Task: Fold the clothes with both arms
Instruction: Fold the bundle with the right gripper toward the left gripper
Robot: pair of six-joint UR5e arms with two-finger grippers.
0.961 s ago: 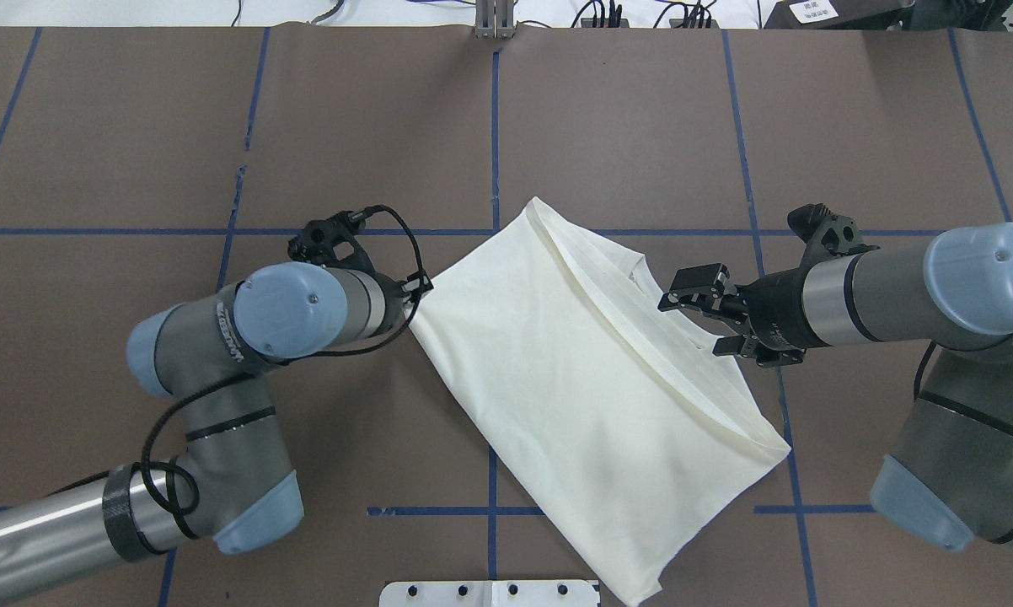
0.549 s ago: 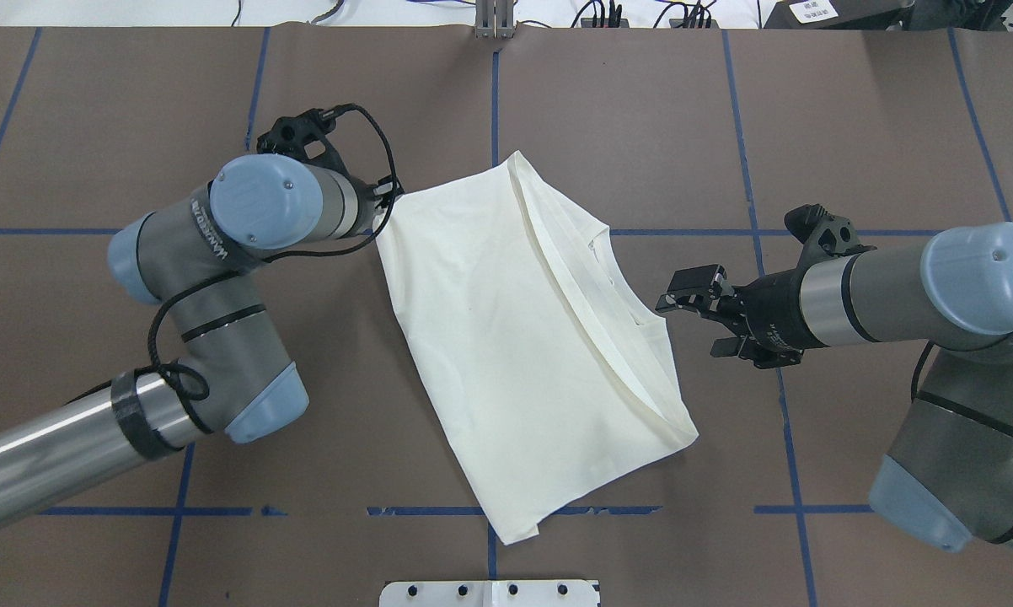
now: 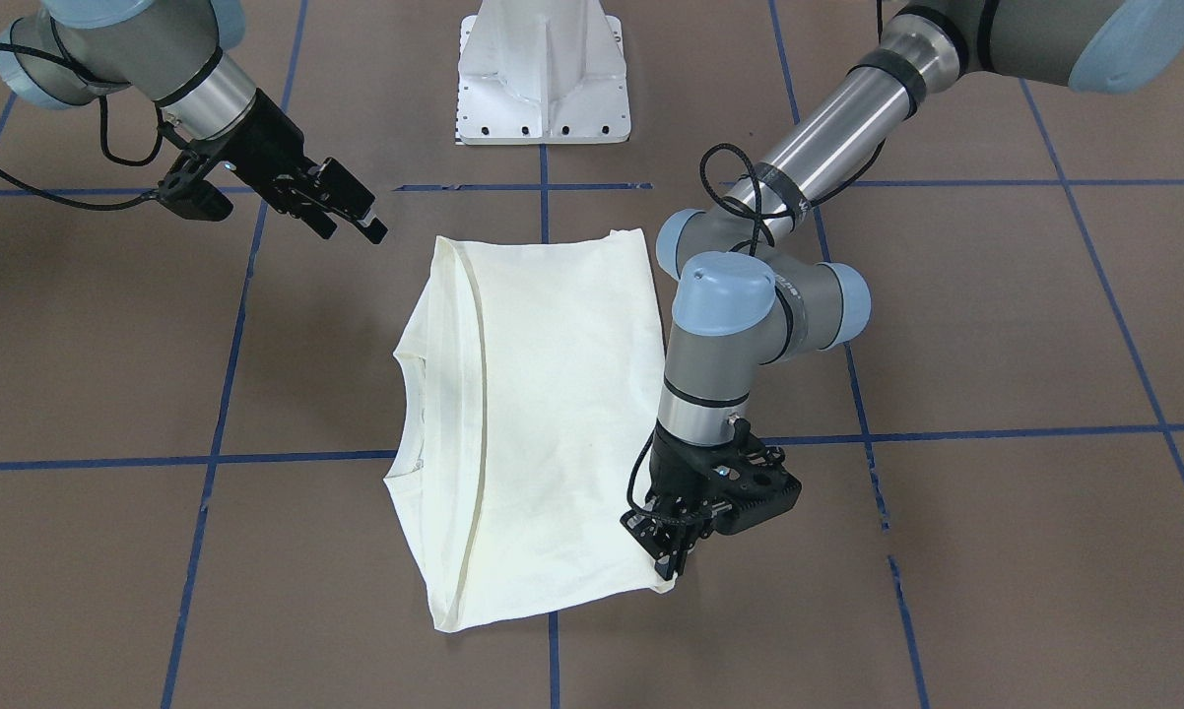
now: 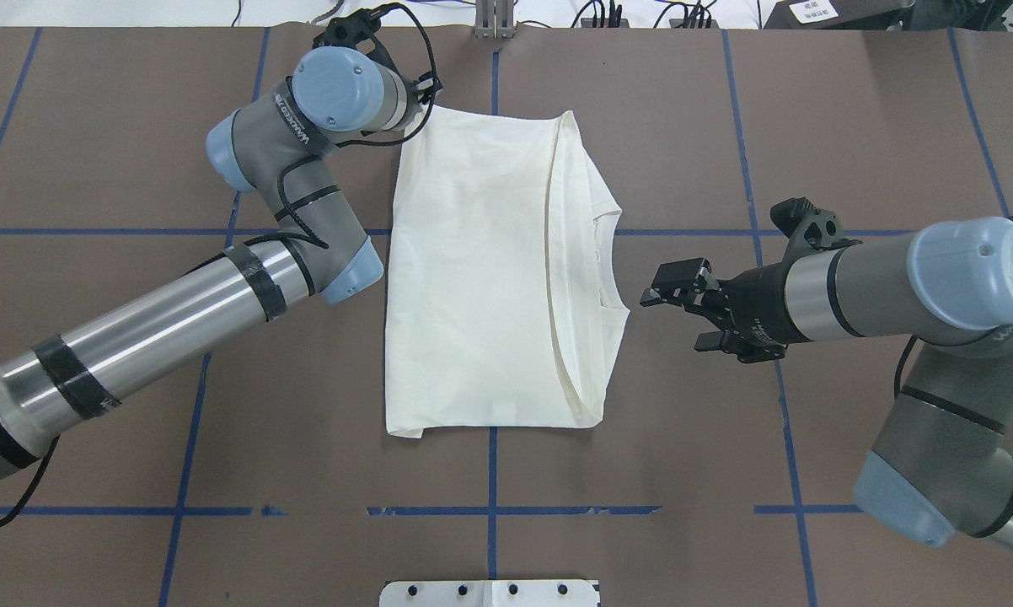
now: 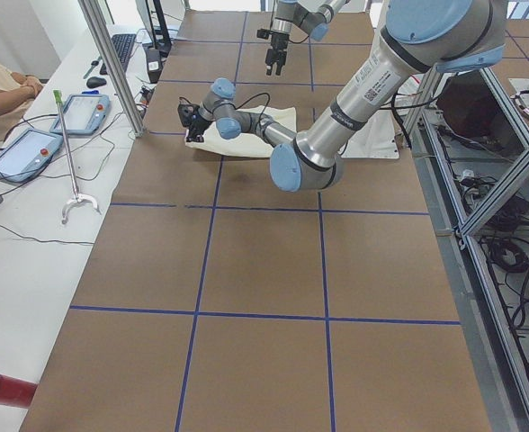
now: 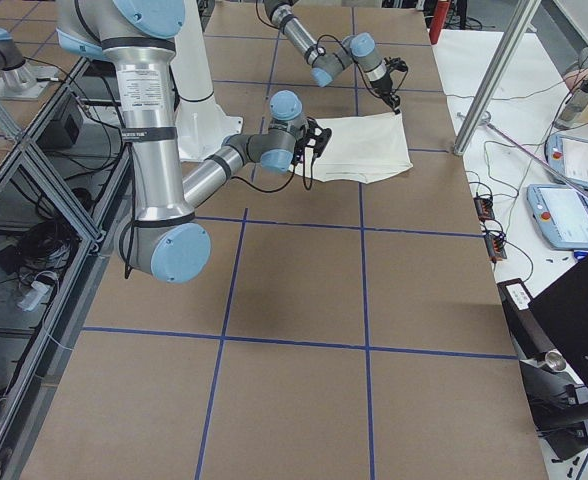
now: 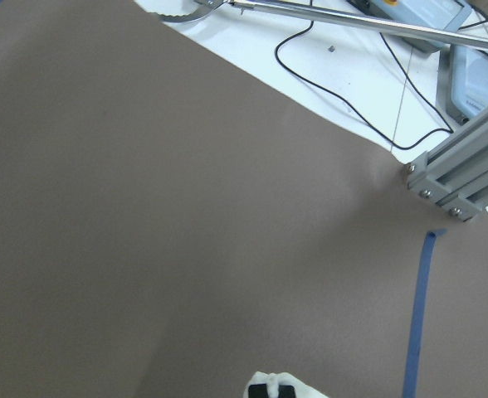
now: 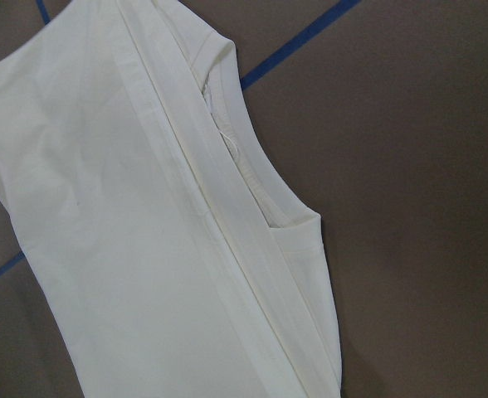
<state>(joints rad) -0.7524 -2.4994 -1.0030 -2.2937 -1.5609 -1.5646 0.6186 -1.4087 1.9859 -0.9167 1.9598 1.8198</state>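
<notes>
Moved since a second ago: T-shirt has been swung round out of its slant and dragged toward the far edge. It is now squared to the blue tape lines.
Left end effector: clamped shut on the far-left corner of the cloth. A scrap of cream fabric is seen between the fingers in the left wrist view.
Right end effector: held wide open with nothing gripped, just right of the neckline and apart from the cloth.
T-shirt position: laid flat and folded on the brown counter, plain cream side up. The collar opening is turned to the right, and a folded band is seen running far to near along that side.
Print: none is shown on the upper face.
</notes>
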